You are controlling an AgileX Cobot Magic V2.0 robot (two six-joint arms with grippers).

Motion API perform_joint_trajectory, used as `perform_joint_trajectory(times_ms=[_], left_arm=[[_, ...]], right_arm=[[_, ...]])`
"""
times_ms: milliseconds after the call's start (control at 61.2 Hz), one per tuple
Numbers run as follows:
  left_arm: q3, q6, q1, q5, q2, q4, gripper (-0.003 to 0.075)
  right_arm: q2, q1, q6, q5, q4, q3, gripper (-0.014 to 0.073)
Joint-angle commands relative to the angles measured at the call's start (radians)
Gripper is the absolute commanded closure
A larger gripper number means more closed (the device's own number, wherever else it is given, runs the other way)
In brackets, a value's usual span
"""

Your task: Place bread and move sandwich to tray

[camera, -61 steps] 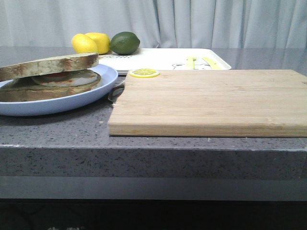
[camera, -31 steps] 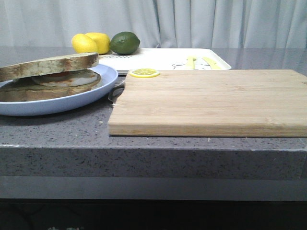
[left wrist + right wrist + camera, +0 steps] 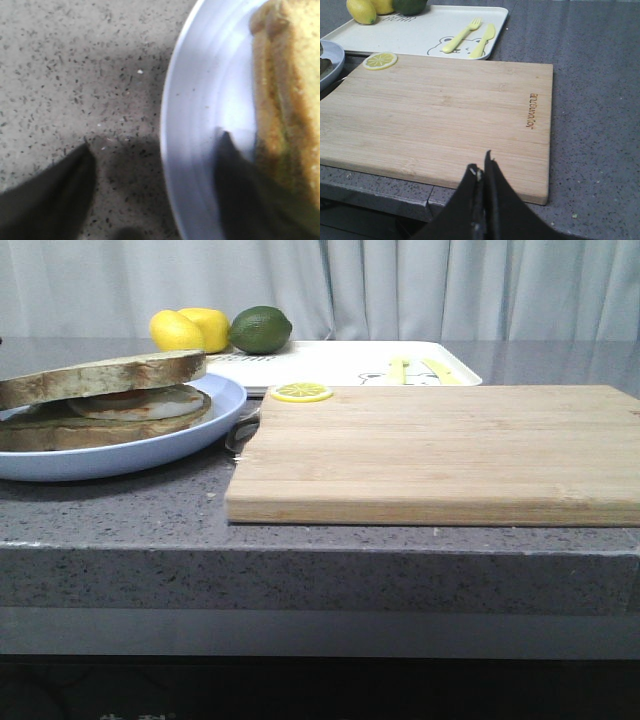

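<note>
The sandwich (image 3: pixel 120 412) lies on a round pale blue plate (image 3: pixel 150 452) at the front left, its fried egg showing between brown-crusted slices. The bread (image 3: pixel 100 377) rests on top as the upper slice, tilted a little. In the left wrist view my left gripper (image 3: pixel 156 140) is open and straddles the plate's rim (image 3: pixel 175 125): one finger hangs over the counter, the other over the plate beside the sandwich's crust (image 3: pixel 287 100). My right gripper (image 3: pixel 481 162) is shut and empty over the near edge of the wooden board (image 3: pixel 440 110). The white tray (image 3: pixel 340 362) lies behind the board. Neither gripper shows in the front view.
A wooden cutting board (image 3: pixel 440 450) fills the middle and right of the counter, a lemon slice (image 3: pixel 301 392) on its far left corner. Two lemons (image 3: pixel 185 330) and a lime (image 3: pixel 260 329) sit at the tray's left end; yellow cutlery (image 3: pixel 470 37) lies on it.
</note>
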Motion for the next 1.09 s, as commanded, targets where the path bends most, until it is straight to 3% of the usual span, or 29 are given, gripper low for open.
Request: perform_joint_trajectory(times_ms=[0, 98, 343, 522, 735, 1078], left_arm=[[-0.026, -0.008, 0.001, -0.022, -0.027, 0.018, 0.0538], [-0.026, -0.008, 0.001, -0.024, -0.027, 0.014, 0.0744], [-0.026, 0.037, 0.049, -0.041, -0.065, -0.109, 0.074], [-0.052, 0.246, 0.137, -0.026, -0.122, -0.413, 0.0741], [-0.151, 0.435, 0.245, 0.126, -0.119, -0.731, 0.0741], [-0.388, 0.431, 0.205, 0.255, 0.035, -0.802, 0.0741]], right_arm=[[0.01, -0.005, 0.0, -0.085, -0.003, -0.019, 0.0655], [0.01, -0.005, 0.0, -0.085, -0.003, -0.019, 0.0655], [0.01, -0.005, 0.0, -0.085, -0.003, -0.017, 0.0655], [0.01, -0.005, 0.0, -0.085, -0.003, -0.017, 0.0655], [0.01, -0.005, 0.0, -0.084, -0.003, -0.018, 0.0655], [0.01, -0.005, 0.0, -0.087, -0.002, -0.018, 0.0655]])
